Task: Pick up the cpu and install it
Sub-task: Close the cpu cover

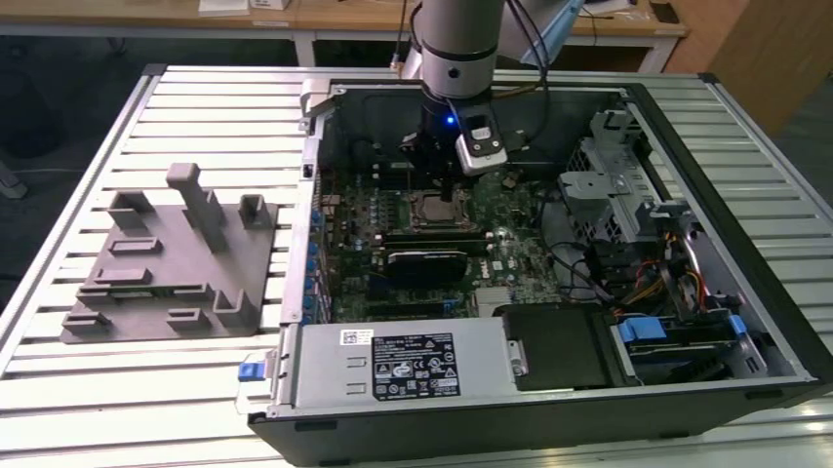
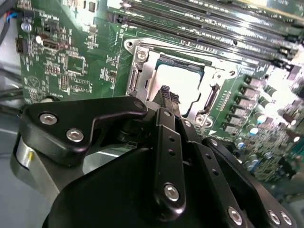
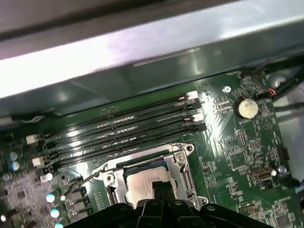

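Observation:
The cpu [image 2: 183, 80] is a pale silver-grey square lying flat in the open metal socket frame [image 2: 137, 71] on the green motherboard [image 1: 521, 253]. The first wrist view shows the same cpu [image 3: 140, 183] inside that frame. My gripper [image 2: 167, 95] hangs just above the chip's near edge, its two black fingertips pressed together with nothing between them; its tips also show in the first wrist view [image 3: 160, 189]. In the exterior view the arm reaches down into the open computer case, with the gripper [image 1: 432, 161] over the socket [image 1: 436, 207].
A grey fixture [image 1: 170, 263] lies on the slatted table at the exterior view's left. Inside the case are black memory slots [image 3: 123, 130], a black finned module [image 1: 423, 263], the power supply [image 1: 390, 366] and drive cages [image 1: 625, 185]. Case walls [image 1: 312, 195] surround the board.

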Tool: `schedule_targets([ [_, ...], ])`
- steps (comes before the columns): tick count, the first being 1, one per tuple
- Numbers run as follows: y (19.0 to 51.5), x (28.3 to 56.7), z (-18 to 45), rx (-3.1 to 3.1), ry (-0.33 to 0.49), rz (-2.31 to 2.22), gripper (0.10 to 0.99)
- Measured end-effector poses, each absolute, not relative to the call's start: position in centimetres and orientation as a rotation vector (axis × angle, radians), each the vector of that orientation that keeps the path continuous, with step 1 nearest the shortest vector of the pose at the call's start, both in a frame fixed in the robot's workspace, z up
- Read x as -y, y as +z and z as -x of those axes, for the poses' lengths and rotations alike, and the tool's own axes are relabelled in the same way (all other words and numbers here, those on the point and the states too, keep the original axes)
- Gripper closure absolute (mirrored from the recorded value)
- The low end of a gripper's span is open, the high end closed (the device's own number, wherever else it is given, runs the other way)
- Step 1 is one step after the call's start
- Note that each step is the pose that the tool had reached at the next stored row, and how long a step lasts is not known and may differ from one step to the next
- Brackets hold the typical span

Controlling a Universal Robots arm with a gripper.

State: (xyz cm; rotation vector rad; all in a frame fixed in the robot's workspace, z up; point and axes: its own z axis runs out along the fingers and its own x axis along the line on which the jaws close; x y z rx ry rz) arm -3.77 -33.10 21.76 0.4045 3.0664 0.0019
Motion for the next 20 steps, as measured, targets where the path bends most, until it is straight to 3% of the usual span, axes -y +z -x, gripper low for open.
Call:
schedule_targets([
  [20, 21.21, 33.11, 4.59, -3.093, 0.004, -0.225, 0.98],
])
